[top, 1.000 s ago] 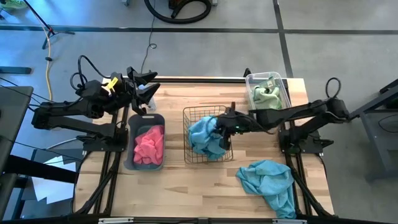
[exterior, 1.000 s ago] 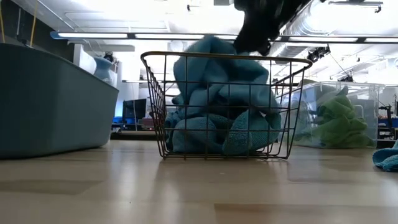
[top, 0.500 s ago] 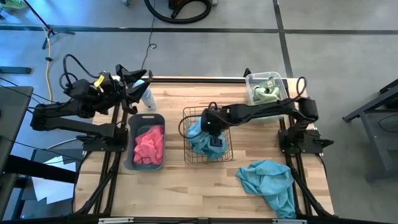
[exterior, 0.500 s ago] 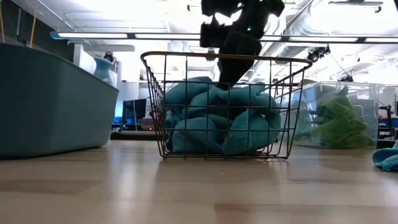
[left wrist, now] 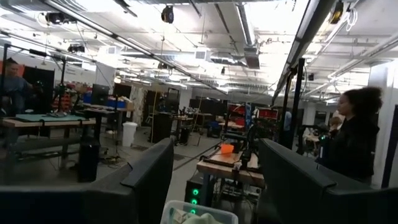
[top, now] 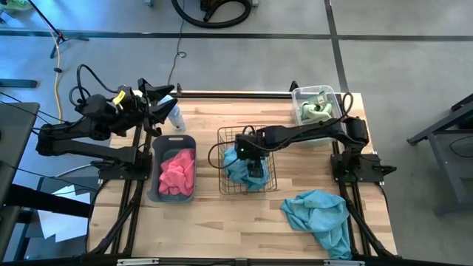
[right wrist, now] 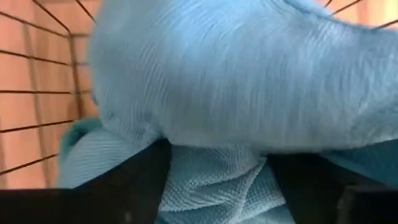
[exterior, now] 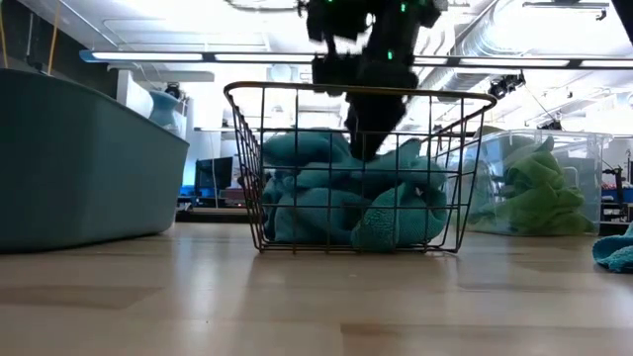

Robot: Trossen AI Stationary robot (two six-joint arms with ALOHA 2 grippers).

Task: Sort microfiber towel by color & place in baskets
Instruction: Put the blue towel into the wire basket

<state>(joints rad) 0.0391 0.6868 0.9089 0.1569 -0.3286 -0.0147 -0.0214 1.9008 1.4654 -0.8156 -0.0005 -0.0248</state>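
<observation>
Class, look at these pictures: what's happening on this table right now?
The right gripper is down inside the wire mesh basket, fingers spread over the teal towel lying there. Pink towels fill the dark tub, green ones the clear bin. Another teal towel waits on the table. The left gripper, open, idles beside a bottle.

Right claw (exterior: pixel 368 148) tips buried in teal towel (exterior: pixel 341 198); second teal towel (exterior: pixel 615 252) cut by frame edge.
</observation>
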